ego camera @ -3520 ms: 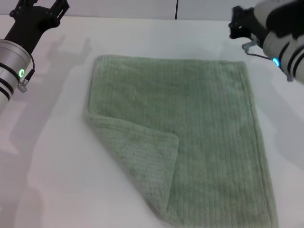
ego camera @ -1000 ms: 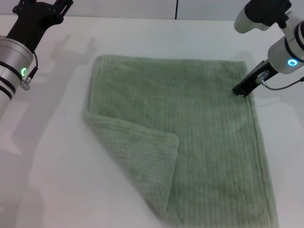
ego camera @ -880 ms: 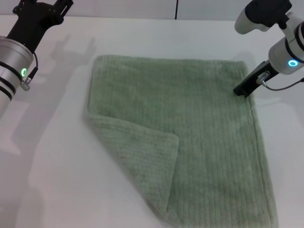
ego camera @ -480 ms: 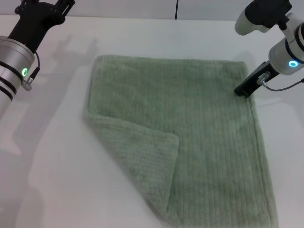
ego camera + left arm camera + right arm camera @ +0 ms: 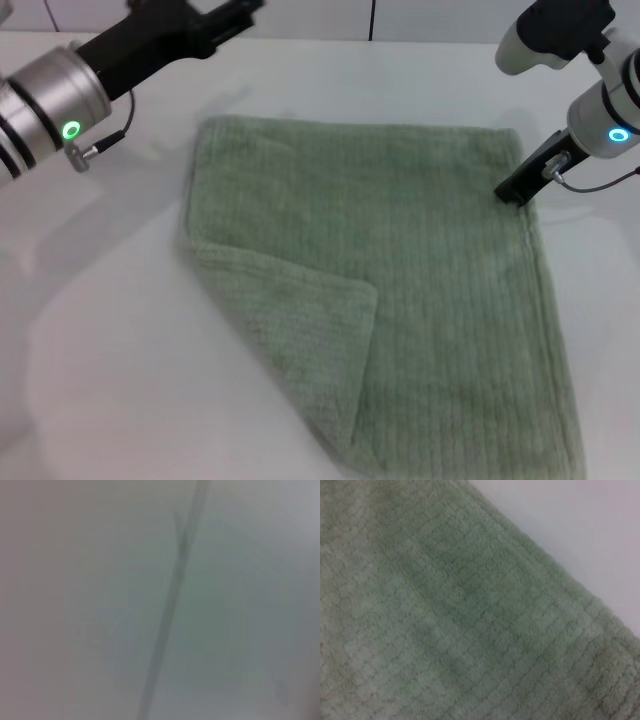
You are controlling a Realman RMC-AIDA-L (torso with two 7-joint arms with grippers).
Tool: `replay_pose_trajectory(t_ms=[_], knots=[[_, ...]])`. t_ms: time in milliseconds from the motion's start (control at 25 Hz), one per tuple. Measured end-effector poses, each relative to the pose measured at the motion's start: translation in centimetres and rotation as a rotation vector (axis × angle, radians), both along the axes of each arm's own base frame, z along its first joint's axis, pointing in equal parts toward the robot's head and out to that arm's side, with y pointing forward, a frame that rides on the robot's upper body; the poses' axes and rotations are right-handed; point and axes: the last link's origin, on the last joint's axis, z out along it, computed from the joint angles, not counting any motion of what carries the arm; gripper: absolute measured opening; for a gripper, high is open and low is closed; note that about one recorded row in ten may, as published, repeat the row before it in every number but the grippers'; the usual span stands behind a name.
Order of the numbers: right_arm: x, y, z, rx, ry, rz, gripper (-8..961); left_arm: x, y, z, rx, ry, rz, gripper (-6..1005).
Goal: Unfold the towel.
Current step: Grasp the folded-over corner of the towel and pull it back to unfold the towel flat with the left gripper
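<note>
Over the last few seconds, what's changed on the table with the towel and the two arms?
The right gripper came down from the far right corner to the towel at its right edge. The left gripper swung from the far left in toward the towel's far left corner, above the table. The towel hasn't moved; its near left corner is still folded over.

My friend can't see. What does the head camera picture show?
A sage-green ribbed terry towel lies on a white table, its near-left corner folded over. The right end effector touches its right edge; the left end effector hovers beyond its far-left corner.
</note>
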Motion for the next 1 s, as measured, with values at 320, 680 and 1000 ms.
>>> replay_pose_trajectory(t_ms=[320, 680, 1000], knots=[[-0.1, 0.0, 0.0, -0.002, -0.002, 0.005, 16, 3.4, -1.7, 0.4, -0.361, 0.268, -0.159, 784], [-0.2, 0.1, 0.1, -0.005, -0.004, 0.006, 17, 5.5, -4.1, -2.4, -0.68, 0.544, -0.242, 784], [-0.3, 0.2, 0.2, -0.005, -0.005, 0.008, 18, 5.7, -4.6, -5.7, -0.763, 0.718, -0.213, 785]])
